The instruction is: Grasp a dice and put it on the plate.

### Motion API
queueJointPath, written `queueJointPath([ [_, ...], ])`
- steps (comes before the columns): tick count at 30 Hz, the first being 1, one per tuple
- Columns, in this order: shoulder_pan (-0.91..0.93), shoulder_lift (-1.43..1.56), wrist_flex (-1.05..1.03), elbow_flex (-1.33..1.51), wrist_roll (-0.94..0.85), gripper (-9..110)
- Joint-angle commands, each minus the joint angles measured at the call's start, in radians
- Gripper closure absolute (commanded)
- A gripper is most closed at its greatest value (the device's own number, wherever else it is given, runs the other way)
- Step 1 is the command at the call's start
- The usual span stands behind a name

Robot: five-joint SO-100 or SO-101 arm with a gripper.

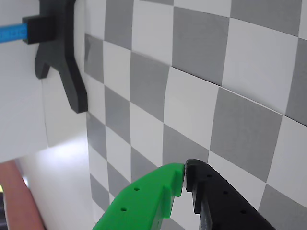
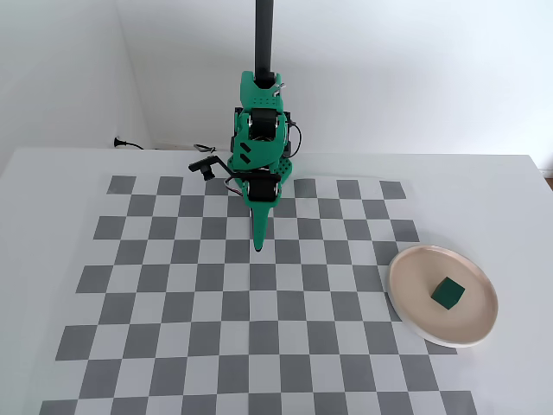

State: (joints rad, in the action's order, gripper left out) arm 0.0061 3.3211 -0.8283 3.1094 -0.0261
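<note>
In the fixed view the dark green dice (image 2: 448, 293) lies on the pale pink-beige plate (image 2: 415, 264) at the right edge of the checkerboard. My gripper (image 2: 259, 245) hangs folded near the arm's base, well left of the plate, fingertips pointing down over the board. In the wrist view my gripper (image 1: 185, 175) shows a green finger (image 1: 144, 201) and a black finger (image 1: 220, 201) closed tip to tip with nothing between them. Dice and plate are out of the wrist view.
The grey and white checkerboard mat (image 2: 173, 294) covers the white table. The arm's base and a black post (image 2: 263, 52) stand at the back. A black bracket (image 1: 62, 52) with a blue cable (image 1: 12, 32) shows in the wrist view.
</note>
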Motion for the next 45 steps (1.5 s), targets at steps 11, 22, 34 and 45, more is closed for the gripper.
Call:
queueJointPath([
  [11,-0.014,0.015,-0.104,-0.015,0.060,106],
  [22,-0.018,0.015,-0.106,-0.015,0.054,98],
  [34,-0.035,0.015,-0.106,-0.015,0.034,106],
  [45,-0.035,0.015,-0.106,-0.015,0.034,106],
])
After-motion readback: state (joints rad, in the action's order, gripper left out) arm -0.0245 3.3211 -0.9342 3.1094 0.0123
